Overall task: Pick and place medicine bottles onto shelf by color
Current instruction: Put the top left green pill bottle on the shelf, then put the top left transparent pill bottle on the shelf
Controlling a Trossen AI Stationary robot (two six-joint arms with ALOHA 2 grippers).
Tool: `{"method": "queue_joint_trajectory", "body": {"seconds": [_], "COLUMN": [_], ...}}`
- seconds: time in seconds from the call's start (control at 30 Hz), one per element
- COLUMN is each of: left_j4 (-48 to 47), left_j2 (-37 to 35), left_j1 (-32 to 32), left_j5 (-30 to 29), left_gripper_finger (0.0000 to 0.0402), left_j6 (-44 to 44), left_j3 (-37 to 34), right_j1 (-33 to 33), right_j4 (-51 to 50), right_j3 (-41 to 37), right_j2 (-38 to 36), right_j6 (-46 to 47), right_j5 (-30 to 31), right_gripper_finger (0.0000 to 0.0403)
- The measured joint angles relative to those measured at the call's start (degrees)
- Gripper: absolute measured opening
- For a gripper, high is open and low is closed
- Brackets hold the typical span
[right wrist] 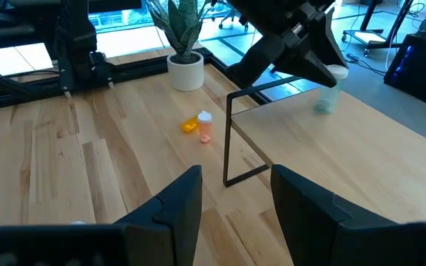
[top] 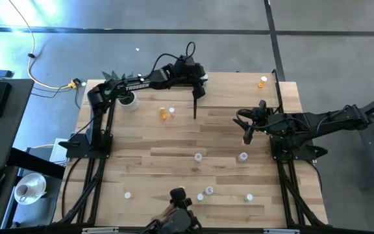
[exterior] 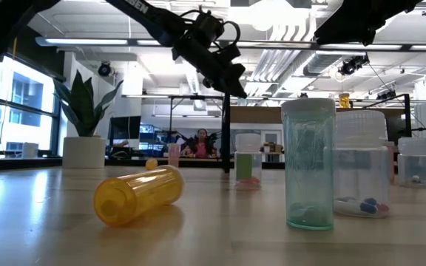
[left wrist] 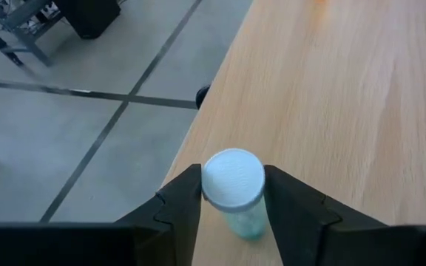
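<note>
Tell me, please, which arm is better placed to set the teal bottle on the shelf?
The left: its gripper already clamps the teal bottle over the shelf, while the right gripper hangs open over the table.

The left claw (top: 202, 79) hangs over the shelf (top: 239, 91); it grips the teal bottle. An orange bottle (top: 166, 114) lies on the counter (top: 141, 140) just beside it. The right claw (top: 247, 135) hovers above the counter, a white-capped bottle (top: 243, 156) near its tip.
</note>
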Motion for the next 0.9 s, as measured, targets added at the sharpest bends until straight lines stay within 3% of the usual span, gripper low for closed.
{"method": "queue_joint_trajectory", "body": {"seconds": [0.47,0.9], "left_j4": [0.07,-3.07], "left_j2": [-0.12,-6.6], "left_j1": [-0.02,-0.05], "left_j5": [-0.25,-0.66], "left_gripper_finger": [0.0178,0.0201], "left_j6": [-0.38,-3.07], "left_j3": [-0.14,-0.1], "right_j1": [-0.01,-0.01], "right_j4": [0.0,-0.17], "right_j3": [0.0,0.0], "right_j2": [0.0,0.0], "right_j6": [0.0,0.0], "right_j5": [0.0,0.0], "right_gripper_finger": [0.0154,0.0154]}}
